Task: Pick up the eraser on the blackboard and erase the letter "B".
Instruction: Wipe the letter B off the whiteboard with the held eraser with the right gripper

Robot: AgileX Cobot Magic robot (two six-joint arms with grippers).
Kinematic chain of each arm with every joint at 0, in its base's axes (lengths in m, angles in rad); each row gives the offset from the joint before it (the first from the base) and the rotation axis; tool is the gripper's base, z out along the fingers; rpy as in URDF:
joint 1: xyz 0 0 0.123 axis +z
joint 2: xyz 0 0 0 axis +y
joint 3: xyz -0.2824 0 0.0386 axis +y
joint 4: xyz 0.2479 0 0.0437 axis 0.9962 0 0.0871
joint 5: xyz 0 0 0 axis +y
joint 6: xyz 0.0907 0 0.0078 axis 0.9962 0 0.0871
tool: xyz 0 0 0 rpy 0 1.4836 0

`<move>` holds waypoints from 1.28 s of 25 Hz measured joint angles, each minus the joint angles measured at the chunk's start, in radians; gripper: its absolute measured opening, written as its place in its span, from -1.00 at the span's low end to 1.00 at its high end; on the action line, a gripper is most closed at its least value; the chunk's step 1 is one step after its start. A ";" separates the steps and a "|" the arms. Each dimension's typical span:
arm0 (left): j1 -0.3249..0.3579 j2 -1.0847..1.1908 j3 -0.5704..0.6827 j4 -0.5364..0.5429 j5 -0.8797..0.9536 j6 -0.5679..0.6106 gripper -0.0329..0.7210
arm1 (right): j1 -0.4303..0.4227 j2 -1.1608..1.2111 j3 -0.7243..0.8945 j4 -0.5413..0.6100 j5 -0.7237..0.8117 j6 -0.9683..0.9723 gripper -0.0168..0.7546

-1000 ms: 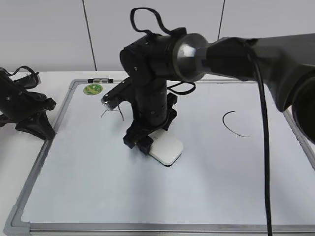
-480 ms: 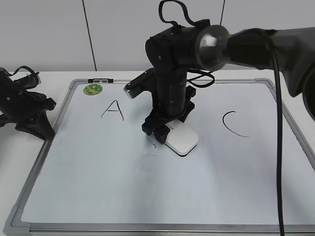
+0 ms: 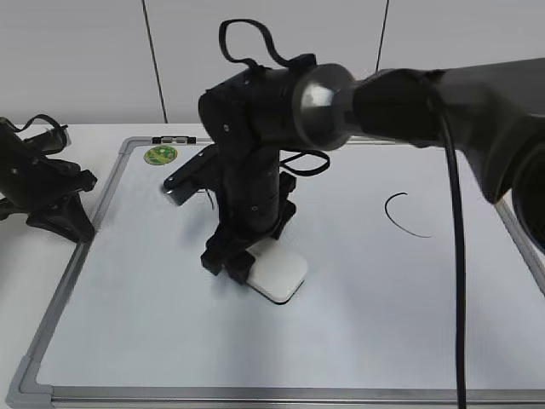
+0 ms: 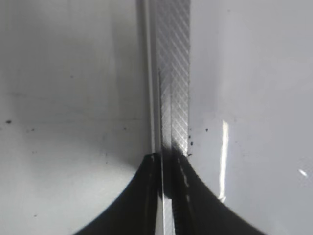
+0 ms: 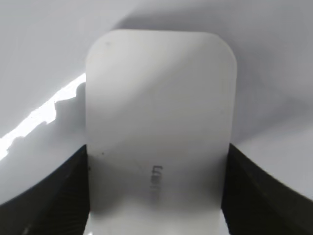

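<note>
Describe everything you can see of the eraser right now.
The eraser is a white, smooth, plastic-looking block with rounded corners and a thin dark edge underneath. It lies flat on the blackboard, left of centre, gripped at its sides by the right gripper's jaws. The right wrist view shows a faint grey marking on its top face near the jaws.
</note>
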 joint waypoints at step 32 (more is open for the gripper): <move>0.000 0.000 0.000 0.002 0.000 0.000 -0.82 | -0.105 -0.008 0.008 -0.084 -0.032 0.017 0.41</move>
